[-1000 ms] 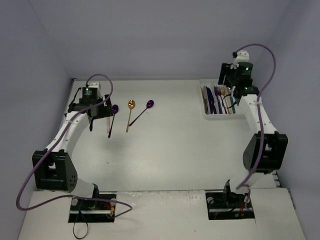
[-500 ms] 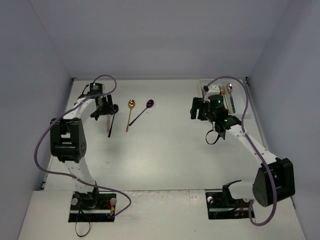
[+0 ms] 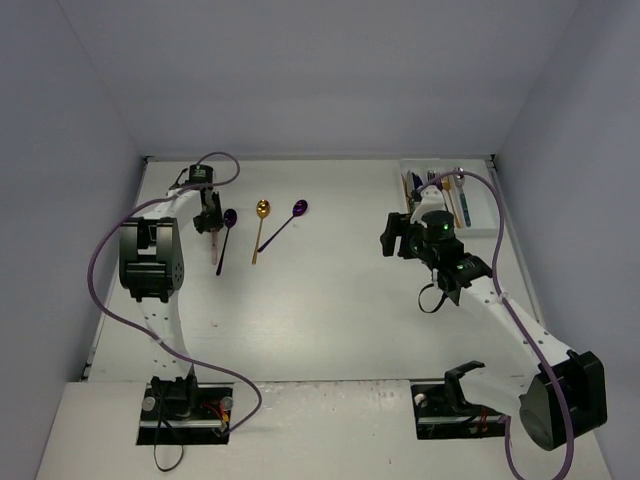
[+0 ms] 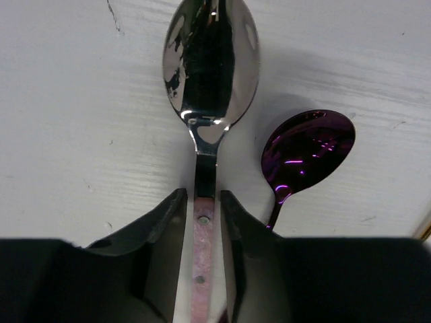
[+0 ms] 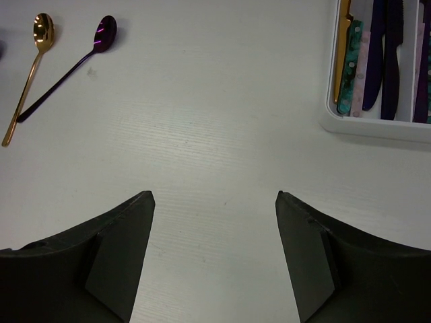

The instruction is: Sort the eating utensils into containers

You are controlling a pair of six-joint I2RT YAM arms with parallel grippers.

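Note:
My left gripper (image 4: 203,196) is shut on the pink handle of a silver spoon (image 4: 211,64) that lies on the table at the far left. Beside it on the right lies a purple spoon (image 4: 308,148). From above, the left gripper (image 3: 212,222) stands just left of that purple spoon (image 3: 224,240), with a gold spoon (image 3: 258,232) and a second purple spoon (image 3: 282,227) further right. My right gripper (image 3: 392,235) hovers open over bare table, empty (image 5: 214,195). The white tray (image 5: 377,128) at the far right holds several utensils, among them a gold knife (image 5: 342,47) and purple knives (image 5: 377,54).
The tray (image 3: 488,218) sits in the far right corner close to the side wall. Lavender walls close in the table on three sides. The right arm's cable (image 3: 430,298) loops over the table near its forearm.
The left gripper came down over the pink-handled spoon and closed on its handle. The right arm swung away from the tray toward the table's middle, its gripper staying open.

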